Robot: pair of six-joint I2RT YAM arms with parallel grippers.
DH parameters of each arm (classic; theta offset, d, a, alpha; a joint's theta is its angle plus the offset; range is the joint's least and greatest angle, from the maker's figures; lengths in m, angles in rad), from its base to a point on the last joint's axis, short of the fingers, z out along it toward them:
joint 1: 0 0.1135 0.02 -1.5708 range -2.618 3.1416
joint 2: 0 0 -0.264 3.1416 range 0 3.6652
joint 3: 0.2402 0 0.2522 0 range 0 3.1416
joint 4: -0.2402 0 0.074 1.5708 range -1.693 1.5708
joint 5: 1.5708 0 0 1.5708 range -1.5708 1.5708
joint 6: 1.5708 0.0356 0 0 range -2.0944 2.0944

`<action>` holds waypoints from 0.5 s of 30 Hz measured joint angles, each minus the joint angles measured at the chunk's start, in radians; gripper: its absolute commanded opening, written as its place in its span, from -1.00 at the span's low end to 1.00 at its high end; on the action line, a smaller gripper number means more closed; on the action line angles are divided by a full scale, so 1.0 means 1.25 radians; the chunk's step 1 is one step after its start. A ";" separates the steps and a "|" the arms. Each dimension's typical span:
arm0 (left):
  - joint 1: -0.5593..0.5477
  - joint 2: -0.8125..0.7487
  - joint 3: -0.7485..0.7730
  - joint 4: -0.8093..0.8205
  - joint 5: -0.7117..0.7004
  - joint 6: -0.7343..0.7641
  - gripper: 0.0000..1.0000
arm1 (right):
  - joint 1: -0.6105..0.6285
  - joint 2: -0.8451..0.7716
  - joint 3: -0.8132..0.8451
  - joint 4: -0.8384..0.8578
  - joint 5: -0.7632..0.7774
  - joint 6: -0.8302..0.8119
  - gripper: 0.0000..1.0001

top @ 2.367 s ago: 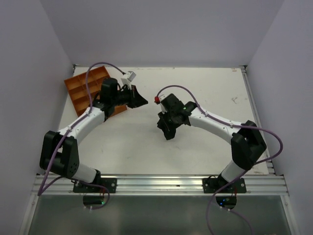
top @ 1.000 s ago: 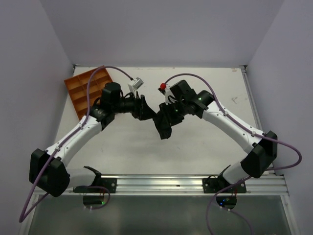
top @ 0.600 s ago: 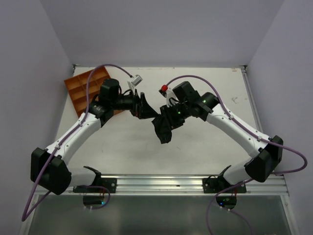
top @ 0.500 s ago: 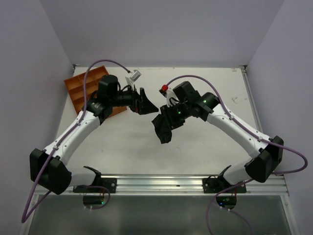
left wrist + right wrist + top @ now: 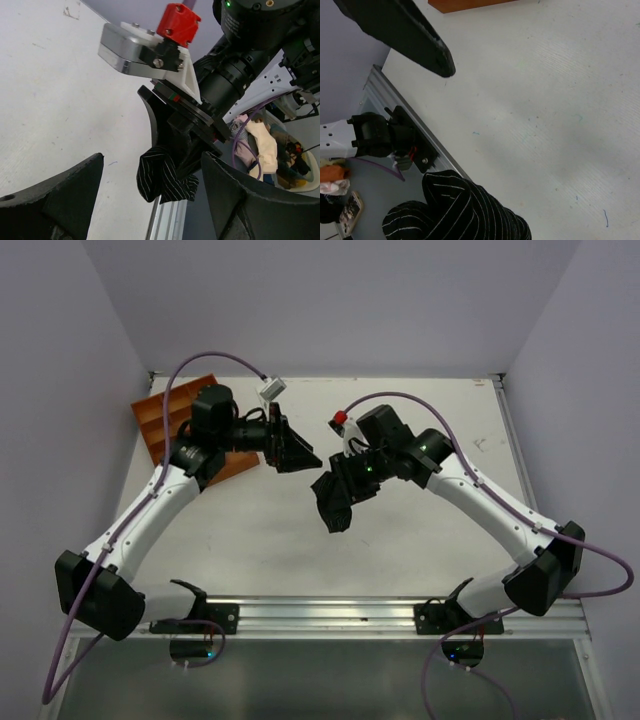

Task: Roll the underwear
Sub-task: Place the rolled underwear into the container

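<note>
Above the tabletop (image 5: pixel 420 540), one bunched black pinstriped underwear (image 5: pixel 162 175) clamped in the right hand (image 5: pixel 340 492), left hand (image 5: pixel 292 445) empty and spread apart, one orange tray (image 5: pixel 160 420) at back left.

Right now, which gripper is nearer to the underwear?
Right. The right gripper is clamped on the underwear, which hangs from it; the left gripper is open, apart from it, touching nothing.

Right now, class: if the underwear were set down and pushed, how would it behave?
Probably floppy: the underwear hangs bunched and creased below the right gripper. Likely light: it dangles from one pinch. Pushed, it should crumple rather than slide.
</note>
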 measured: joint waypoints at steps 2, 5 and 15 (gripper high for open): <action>-0.023 -0.005 0.019 -0.045 -0.021 0.059 0.84 | 0.000 0.000 0.005 0.000 -0.005 0.008 -1.00; -0.043 -0.023 0.002 -0.066 -0.023 0.082 0.88 | 0.000 0.005 0.022 -0.001 -0.010 0.016 -1.00; -0.052 -0.053 -0.144 -0.047 -0.077 0.066 0.87 | 0.000 0.016 0.048 0.000 -0.029 0.031 -1.00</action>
